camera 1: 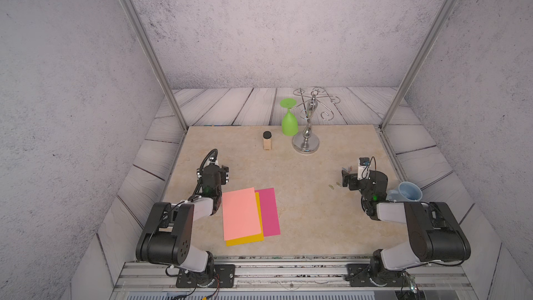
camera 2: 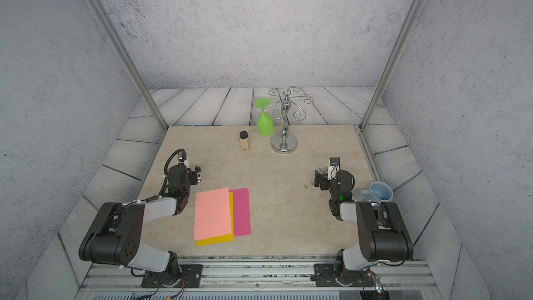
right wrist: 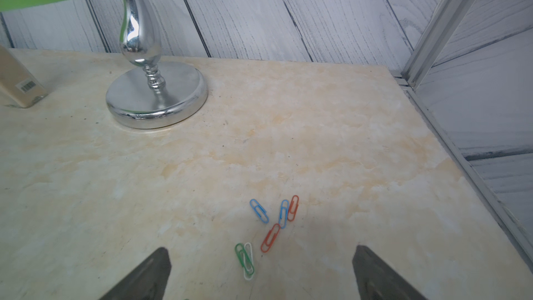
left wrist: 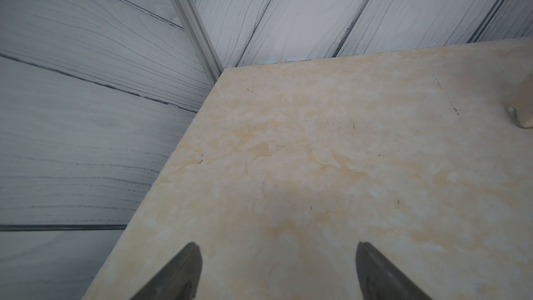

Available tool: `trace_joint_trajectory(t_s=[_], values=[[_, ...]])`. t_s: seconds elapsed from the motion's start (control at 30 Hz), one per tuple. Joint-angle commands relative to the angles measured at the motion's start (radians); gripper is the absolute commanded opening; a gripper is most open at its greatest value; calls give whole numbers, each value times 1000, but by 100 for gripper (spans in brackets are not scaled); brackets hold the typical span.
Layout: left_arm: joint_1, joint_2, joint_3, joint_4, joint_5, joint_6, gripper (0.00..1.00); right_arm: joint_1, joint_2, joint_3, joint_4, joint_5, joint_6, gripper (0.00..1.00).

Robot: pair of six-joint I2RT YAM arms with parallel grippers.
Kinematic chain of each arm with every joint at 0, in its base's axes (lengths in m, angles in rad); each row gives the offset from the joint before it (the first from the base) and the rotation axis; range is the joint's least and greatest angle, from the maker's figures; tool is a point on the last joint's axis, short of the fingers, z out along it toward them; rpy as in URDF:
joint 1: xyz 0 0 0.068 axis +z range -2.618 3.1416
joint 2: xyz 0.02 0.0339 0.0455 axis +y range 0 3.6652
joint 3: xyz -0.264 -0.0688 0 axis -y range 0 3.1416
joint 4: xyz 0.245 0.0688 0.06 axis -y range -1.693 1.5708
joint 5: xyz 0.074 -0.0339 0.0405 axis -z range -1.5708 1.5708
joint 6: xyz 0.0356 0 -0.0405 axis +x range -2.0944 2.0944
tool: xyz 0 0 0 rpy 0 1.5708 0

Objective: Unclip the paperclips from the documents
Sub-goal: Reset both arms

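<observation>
The right claw [right wrist: 261, 250] is spread as wide as it goes and grips nothing. It hangs low over a loose scatter of small bent-wire paperclips [right wrist: 270, 237], two blue, two orange-red, one green and one white. They lie flat on the beige marbled worktop [right wrist: 317, 139], right of centre and nearer than the chrome wire stand [right wrist: 157, 96]. A top view shows two gold paperclips [camera 1: 338, 184] just left of that claw, also loose on the worktop.

The left claw [left wrist: 277, 246] is just as wide open and empty. It sits over bare worktop on the left, just beyond the far left corner of the papers.

The documents lie in a fanned stack near and left of centre, well apart from the clips. The salmon pink paper sheet [camera 1: 240, 213] is on top and the golden yellow sheet [camera 1: 245, 239] shows along its near and right edges. The magenta sheet [camera 1: 269, 212] sticks out to the right from underneath. In both top views no clip shows on any edge, though one would be tiny at that range.

Judging by this, the unclipping looks finished or nearly so, and the step in hand is the end of a drop-off at the pile. The next move calls for checking the sheet edges. If a clip is left there, one claw should pin the stack while the other slides the wire off with a fine pinch; otherwise both arms can draw back
</observation>
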Motion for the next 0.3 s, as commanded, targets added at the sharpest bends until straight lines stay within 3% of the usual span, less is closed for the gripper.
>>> trace_joint_trajectory(t_s=[0.0, 0.27], values=[[11, 2, -2, 28, 3, -6, 87, -2, 21, -2, 32, 35, 11, 99], [11, 4, -1, 26, 4, -8, 87, -1, 21, 9, 13, 1, -3, 99]])
